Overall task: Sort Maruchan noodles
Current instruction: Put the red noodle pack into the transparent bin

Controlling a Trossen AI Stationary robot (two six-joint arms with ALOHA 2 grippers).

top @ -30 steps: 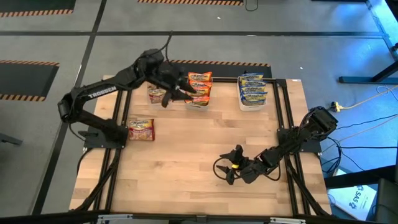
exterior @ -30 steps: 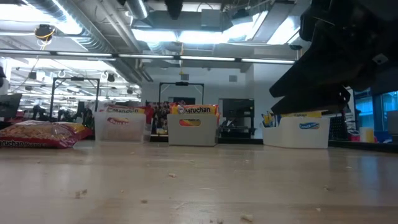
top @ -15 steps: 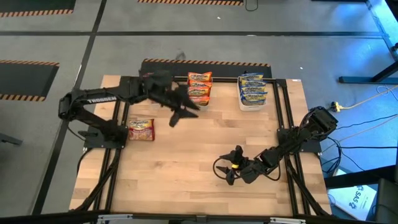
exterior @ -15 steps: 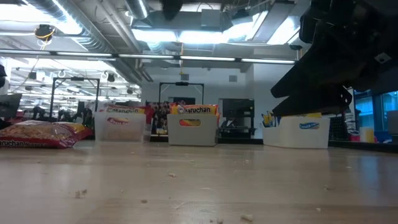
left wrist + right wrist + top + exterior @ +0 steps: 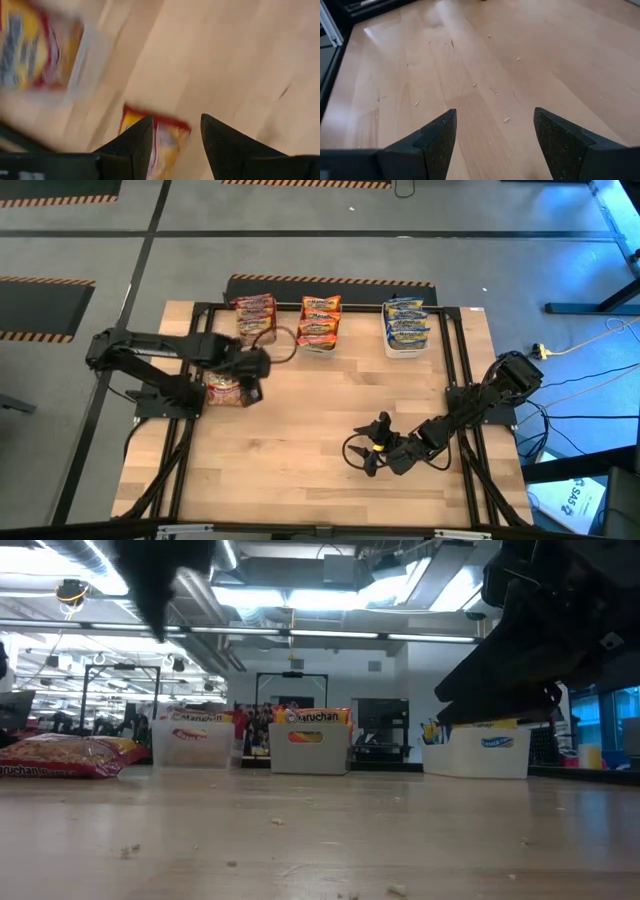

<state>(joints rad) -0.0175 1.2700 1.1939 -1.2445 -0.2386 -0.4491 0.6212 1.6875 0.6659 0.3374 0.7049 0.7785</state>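
The left arm covers part of the loose noodle packet [image 5: 226, 389] on the table, but most of it still shows from above. In the left wrist view that packet [image 5: 165, 140] is blurry, and the dark fingers [image 5: 132, 142] hide its sides. The tub [image 5: 55, 55] there is a smear, cut off by the edge. In the low view the left arm [image 5: 160, 580] is a dark blur, cut off at the top.

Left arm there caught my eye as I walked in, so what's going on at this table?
The left gripper hangs open over a lone noodle packet near the table's left edge, not gripping it. Three tubs along the far edge already hold packets: red, orange, blue. The right gripper waits open over bare wood.
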